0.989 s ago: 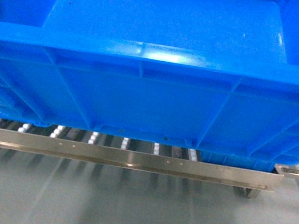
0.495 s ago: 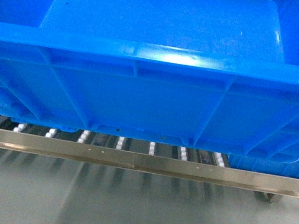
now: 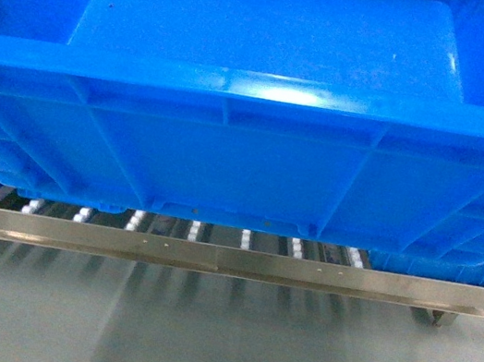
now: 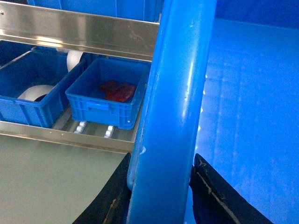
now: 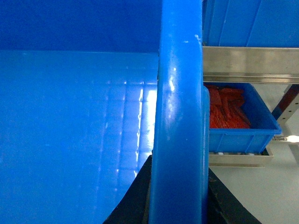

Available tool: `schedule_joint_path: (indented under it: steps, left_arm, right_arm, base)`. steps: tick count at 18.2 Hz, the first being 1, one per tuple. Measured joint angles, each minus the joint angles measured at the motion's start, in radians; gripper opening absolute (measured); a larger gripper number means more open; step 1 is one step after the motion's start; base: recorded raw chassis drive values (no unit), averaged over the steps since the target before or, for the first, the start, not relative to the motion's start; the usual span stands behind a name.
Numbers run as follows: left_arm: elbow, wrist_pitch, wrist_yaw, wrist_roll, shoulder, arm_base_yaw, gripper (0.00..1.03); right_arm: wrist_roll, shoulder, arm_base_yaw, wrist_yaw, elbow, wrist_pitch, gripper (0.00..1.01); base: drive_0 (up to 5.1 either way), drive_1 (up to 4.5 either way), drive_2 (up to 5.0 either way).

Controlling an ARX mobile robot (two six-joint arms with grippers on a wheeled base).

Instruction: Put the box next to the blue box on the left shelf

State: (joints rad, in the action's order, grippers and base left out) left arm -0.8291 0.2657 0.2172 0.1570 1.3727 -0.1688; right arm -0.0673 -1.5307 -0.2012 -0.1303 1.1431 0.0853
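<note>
The box [image 3: 248, 145], a large bright blue open crate, fills the upper head view, its ribbed near wall hanging just over the left shelf's front rail [image 3: 210, 256] and white rollers [image 3: 246, 238]. My left gripper [image 4: 161, 186] is shut on the box's left rim [image 4: 177, 93], one black finger [image 4: 117, 196] outside and one inside. My right gripper [image 5: 180, 191] is shut on the right rim [image 5: 180, 93] the same way. A small blue box [image 4: 110, 95] holding red pieces sits on the rollers beside the box's left wall. The box hides the right gripper and most of the left one in the head view.
Another blue box with white rolls [image 4: 32, 93] stands further left on the shelf. On the right, a blue box of red pieces [image 5: 238, 123] rests close to the box's right wall. An upper shelf rail [image 4: 79, 30] runs above. Grey floor [image 3: 213, 345] lies in front.
Over the last second the shelf rail slid right in the head view, showing more of its left part. The last half second shows almost no movement, and both grips are unchanged.
</note>
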Motion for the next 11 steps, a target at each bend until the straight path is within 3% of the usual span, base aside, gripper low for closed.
schedule_joint_path:
  steps: [11]
  left_arm:
    - [0.0,0.005,0.0,0.0,0.0,0.0,0.32]
  right_arm:
    - [0.0,0.0,0.0,0.0,0.0,0.005,0.18]
  base:
    - [0.0,0.0,0.0]
